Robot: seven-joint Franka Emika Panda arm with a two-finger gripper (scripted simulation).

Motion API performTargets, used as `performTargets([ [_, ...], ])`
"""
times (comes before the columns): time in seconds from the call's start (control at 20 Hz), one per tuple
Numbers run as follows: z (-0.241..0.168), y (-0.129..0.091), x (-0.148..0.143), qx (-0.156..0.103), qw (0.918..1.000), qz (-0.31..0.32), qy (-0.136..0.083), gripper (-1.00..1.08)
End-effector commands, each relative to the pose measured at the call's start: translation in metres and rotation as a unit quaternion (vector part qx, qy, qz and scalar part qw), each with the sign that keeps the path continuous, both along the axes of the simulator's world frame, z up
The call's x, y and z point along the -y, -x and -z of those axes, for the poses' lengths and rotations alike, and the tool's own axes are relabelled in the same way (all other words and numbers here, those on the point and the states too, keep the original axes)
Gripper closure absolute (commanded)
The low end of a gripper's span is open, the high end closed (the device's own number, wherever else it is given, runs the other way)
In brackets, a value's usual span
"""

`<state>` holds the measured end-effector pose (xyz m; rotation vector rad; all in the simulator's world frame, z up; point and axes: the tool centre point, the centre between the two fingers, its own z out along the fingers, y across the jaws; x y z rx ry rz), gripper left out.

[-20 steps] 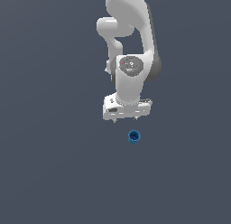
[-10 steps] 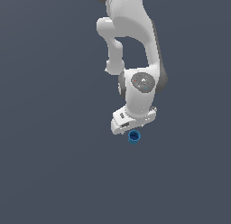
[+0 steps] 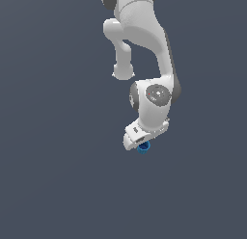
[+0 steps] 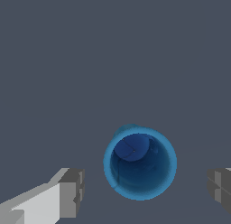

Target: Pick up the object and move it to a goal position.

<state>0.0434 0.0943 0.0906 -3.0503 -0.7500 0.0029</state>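
Directly beneath the white pincer [image 3: 141, 142], the small blue cup [image 3: 143, 147] sits on the grey desk [image 3: 58, 185], peeking out at about five o'clock from the pincer's lower edge in the exterior view. Seen from the wrist, the cup [image 4: 140, 162] stands upright, hollow top facing the camera, between the two grey fingertips [image 4: 72, 193], which are spread wide and clear of its sides.

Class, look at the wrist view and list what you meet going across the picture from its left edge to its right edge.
One finger pad of the tool → the blue cup, seen from above with its hollow open → the other finger pad. There is a clear gap on each side of the cup.
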Motion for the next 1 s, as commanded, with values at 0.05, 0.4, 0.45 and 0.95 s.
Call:
performTargets([
  [0.05, 0.001, 0.000, 0.000, 0.000, 1.0000, 0.000, 0.000, -0.92],
  [0.4, 0.032, 0.000, 0.000, 0.001, 1.0000, -0.002, 0.000, -0.92],
  [0.45, 0.037, 0.000, 0.000, 0.001, 1.0000, -0.002, 0.000, -0.92],
  [0.95, 0.050, -0.001, -0.001, 0.001, 1.0000, -0.003, 0.000, 1.08],
])
